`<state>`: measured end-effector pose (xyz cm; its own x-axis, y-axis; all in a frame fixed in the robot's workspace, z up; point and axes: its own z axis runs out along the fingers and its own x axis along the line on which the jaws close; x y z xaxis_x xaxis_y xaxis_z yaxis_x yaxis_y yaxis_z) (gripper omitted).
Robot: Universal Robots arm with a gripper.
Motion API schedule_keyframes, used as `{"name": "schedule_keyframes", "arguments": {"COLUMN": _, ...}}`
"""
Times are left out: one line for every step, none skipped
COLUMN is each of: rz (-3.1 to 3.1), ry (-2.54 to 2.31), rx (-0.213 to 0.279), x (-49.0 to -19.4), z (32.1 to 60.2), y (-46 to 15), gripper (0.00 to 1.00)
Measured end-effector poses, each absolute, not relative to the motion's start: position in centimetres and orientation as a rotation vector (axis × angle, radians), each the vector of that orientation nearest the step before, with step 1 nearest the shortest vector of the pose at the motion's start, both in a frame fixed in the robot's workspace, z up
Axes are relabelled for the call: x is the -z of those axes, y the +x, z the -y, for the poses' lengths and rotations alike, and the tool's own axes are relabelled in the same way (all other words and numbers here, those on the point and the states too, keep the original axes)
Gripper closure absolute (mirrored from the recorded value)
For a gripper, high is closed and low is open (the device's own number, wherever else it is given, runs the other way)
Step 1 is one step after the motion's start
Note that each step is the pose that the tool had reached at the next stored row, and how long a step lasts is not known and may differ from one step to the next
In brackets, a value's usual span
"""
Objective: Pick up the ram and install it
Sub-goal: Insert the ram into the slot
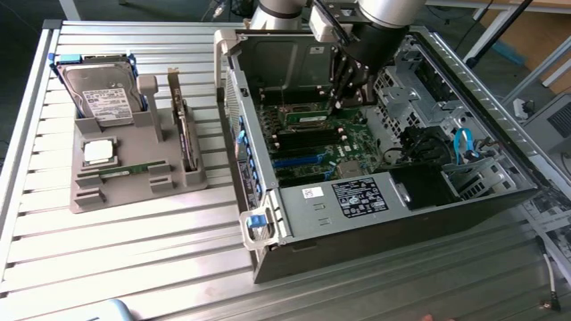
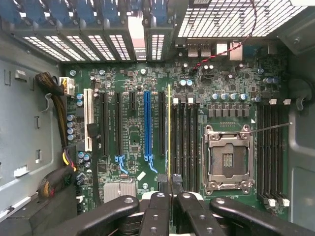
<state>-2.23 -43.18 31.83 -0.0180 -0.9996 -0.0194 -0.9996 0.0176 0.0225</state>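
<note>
Gripper [image 2: 170, 189] clamps narrowly on the ram [image 2: 170, 128], edge-on over the motherboard [image 2: 130, 140] slots; exterior view: grey tray [image 1: 125, 192] at the case's [image 1: 357, 241] 9 o'clock

A robotics lab bench, set up for putting a computer together.

What I see from my station is no home or office. The work surface is a slatted aluminium table [image 1: 134, 254], the kind built from machine framing. On it, a moulded grey fixture [image 1: 116, 194] holds loose parts in their own slots, among them a hard drive [image 1: 100, 93] and a processor [image 1: 98, 150]. Beside it lies an open computer case [image 1: 375, 234] with its side panel off. The robot arm [image 1: 384, 13] I drive reaches into that case, its gripper [image 2: 170, 184] pinching the ram [image 2: 169, 128] over the bare motherboard [image 2: 133, 142].
</note>
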Motion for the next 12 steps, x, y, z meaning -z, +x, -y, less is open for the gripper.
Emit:
{"name": "schedule_keyframes", "arguments": {"rz": 2.238, "ry": 2.2, "rx": 0.046, "x": -31.7, "z": 43.2, "y": -2.2, "gripper": 0.88}}
{"name": "schedule_keyframes", "arguments": {"rz": 2.238, "ry": 2.2, "rx": 0.045, "x": -31.5, "z": 43.2, "y": -2.2, "gripper": 0.88}}
{"name": "schedule_keyframes", "arguments": {"rz": 2.238, "ry": 2.2, "rx": 0.044, "x": -31.4, "z": 43.2, "y": -2.2, "gripper": 0.88}}
{"name": "schedule_keyframes", "arguments": {"rz": 2.238, "ry": 2.2, "rx": 0.044, "x": -31.2, "z": 43.2, "y": -2.2, "gripper": 0.88}}
{"name": "schedule_keyframes", "arguments": {"rz": 2.238, "ry": 2.2, "rx": 0.044, "x": -31.0, "z": 43.2, "y": -2.2, "gripper": 0.88}}
{"name": "schedule_keyframes", "arguments": {"rz": 2.237, "ry": 2.199, "rx": 0.043, "x": -30.6, "z": 43.2, "y": -2.2, "gripper": 0.88}}
{"name": "schedule_keyframes", "arguments": {"rz": 2.237, "ry": 2.199, "rx": 0.043, "x": -30.5, "z": 43.2, "y": -2.2, "gripper": 0.88}}
{"name": "schedule_keyframes", "arguments": {"rz": 2.237, "ry": 2.199, "rx": 0.043, "x": -30.3, "z": 43.2, "y": -2.2, "gripper": 0.88}}
{"name": "schedule_keyframes", "arguments": {"rz": 2.237, "ry": 2.199, "rx": 0.043, "x": -30.2, "z": 43.2, "y": -2.2, "gripper": 0.88}}
{"name": "schedule_keyframes", "arguments": {"rz": 2.237, "ry": 2.199, "rx": 0.042, "x": -30.1, "z": 43.2, "y": -2.2, "gripper": 0.88}}
{"name": "schedule_keyframes", "arguments": {"rz": 2.236, "ry": 2.198, "rx": 0.041, "x": -29.9, "z": 43.2, "y": -2.2, "gripper": 0.88}}
{"name": "schedule_keyframes", "arguments": {"rz": 2.236, "ry": 2.198, "rx": 0.041, "x": -29.7, "z": 43.2, "y": -2.2, "gripper": 0.88}}
